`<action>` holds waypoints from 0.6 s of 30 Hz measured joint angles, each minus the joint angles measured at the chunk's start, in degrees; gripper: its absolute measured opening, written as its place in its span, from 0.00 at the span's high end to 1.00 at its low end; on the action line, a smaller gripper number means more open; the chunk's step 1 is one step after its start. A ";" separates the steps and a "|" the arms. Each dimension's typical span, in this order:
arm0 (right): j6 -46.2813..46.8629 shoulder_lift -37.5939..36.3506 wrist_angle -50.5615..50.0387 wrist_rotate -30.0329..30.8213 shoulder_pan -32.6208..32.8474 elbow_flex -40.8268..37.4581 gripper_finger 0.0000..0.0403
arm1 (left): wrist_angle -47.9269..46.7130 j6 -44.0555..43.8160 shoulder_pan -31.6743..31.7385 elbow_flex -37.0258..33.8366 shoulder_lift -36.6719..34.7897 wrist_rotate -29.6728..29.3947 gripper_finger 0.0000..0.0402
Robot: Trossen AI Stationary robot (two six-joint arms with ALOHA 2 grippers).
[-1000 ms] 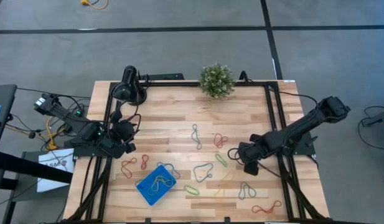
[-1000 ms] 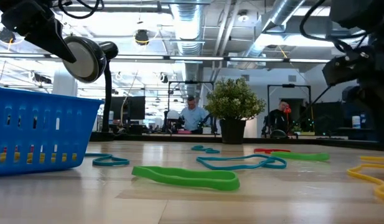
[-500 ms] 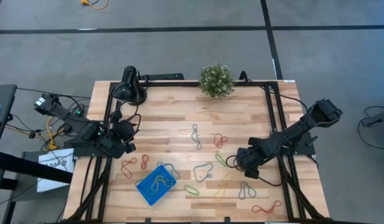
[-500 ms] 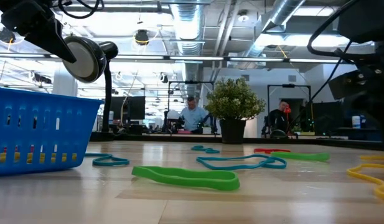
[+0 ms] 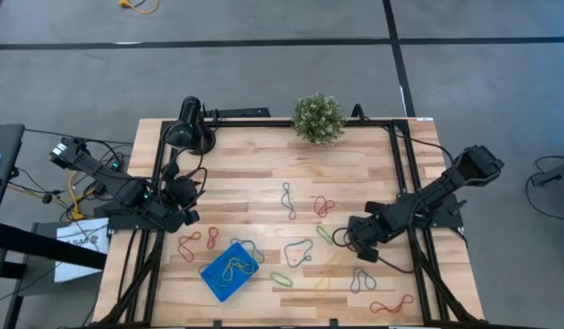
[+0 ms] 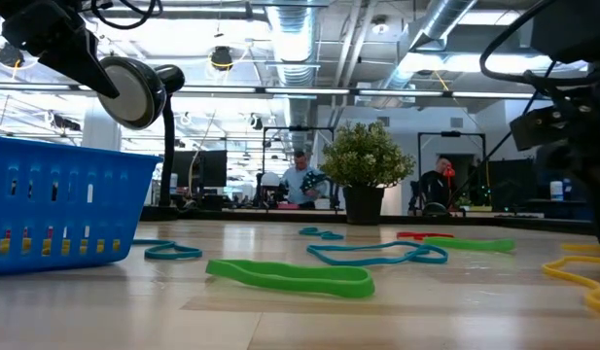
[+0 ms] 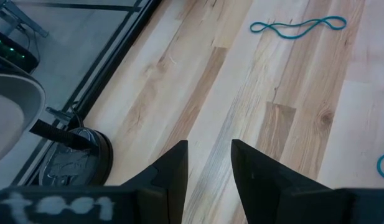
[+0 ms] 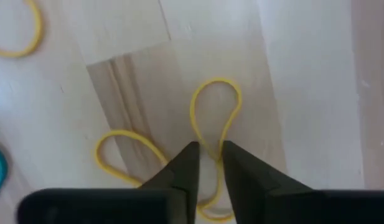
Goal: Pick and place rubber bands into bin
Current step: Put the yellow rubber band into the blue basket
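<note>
Several rubber bands in red, green, teal and yellow lie flat across the wooden table. The blue bin [image 5: 229,270] stands near the front left with a few bands in it; it fills the low view's left [image 6: 66,209]. My right gripper [image 8: 208,152] is down at the table right of centre [image 5: 347,241], closing on a yellow rubber band [image 8: 215,99]. My left gripper [image 7: 209,155] waits open above bare wood near the left edge [image 5: 186,216], with nothing between its fingers. My right gripper has the yellow band's narrow waist [image 8: 201,138], where its two strands run close together, between its two fingers. The fingers come from above, pointing down. The band lies flat on the table, one loop [image 8: 216,84] beyond the fingertips and another loop [image 8: 120,140] off to the side.
A black lamp [image 5: 188,128] stands at the far left and a potted plant [image 5: 318,117] at the far middle. A green band [image 5: 324,235] and a teal band [image 5: 298,251] lie close to my right gripper. People sit in the room beyond [image 6: 301,180].
My right gripper has moved a little toward the table's left edge and come down to the table. The bands and the bin have stayed where they were.
</note>
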 joint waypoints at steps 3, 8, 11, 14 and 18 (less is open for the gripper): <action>0.33 -0.01 1.37 0.05 -0.31 -0.08 0.95 | 0.00 0.00 0.00 0.00 0.00 0.02 0.72; 1.01 0.01 1.96 0.50 -0.37 -0.10 0.98 | 0.00 0.00 0.00 0.00 0.00 0.02 0.72; 1.70 0.03 2.22 1.00 -0.36 0.04 0.99 | -0.01 0.02 0.00 0.00 0.00 0.02 0.72; -0.20 -0.56 3.95 4.86 0.01 1.90 0.99 | 0.00 0.03 0.00 0.00 0.00 0.02 0.72; -4.92 -3.19 4.64 10.44 0.77 6.59 1.00 | -0.04 0.04 0.00 0.00 0.00 0.04 0.72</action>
